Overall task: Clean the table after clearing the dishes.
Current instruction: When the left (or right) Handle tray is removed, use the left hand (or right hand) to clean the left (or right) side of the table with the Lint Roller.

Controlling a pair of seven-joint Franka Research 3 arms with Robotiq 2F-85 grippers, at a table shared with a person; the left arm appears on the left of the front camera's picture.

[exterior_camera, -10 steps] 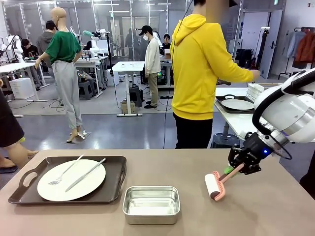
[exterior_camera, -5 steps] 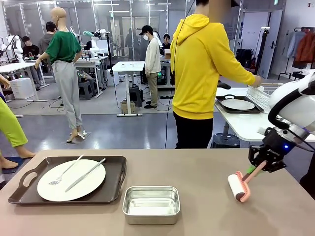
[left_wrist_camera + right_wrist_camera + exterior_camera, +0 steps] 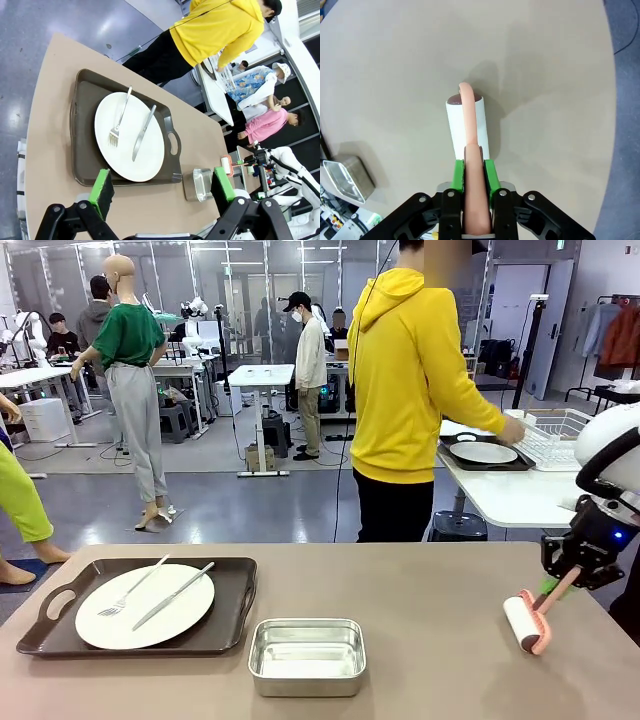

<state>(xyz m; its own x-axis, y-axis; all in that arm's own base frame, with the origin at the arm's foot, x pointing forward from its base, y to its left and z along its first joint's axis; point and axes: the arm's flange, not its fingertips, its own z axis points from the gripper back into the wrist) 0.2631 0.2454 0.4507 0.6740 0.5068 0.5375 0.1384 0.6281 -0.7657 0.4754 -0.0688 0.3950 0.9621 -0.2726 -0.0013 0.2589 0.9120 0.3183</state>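
On the taupe table [image 3: 420, 590], a dark brown tray [image 3: 230, 625] at the left holds a white plate [image 3: 150, 612] with a fork and a knife [image 3: 143, 132]. My right gripper [image 3: 552, 586] is shut on the pink handle of a white roller [image 3: 522, 623], whose drum rests on the tabletop near the right edge. The right wrist view shows the roller [image 3: 467, 127] straight ahead, its handle clamped between the green pads [image 3: 456, 176]. My left gripper [image 3: 162, 187] hangs open high above the tray [image 3: 82, 135] and plate [image 3: 127, 150], holding nothing.
A small steel pan [image 3: 307, 654] sits in the front middle of the table. A person in a yellow hoodie [image 3: 410, 380] stands beyond the far edge, turned to a white side table with another tray and plate [image 3: 485, 452] and a dish rack [image 3: 555, 430].
My right gripper has dragged the roller across the table toward the right edge. My right arm has moved off the dish rack beside the tray on the side table.
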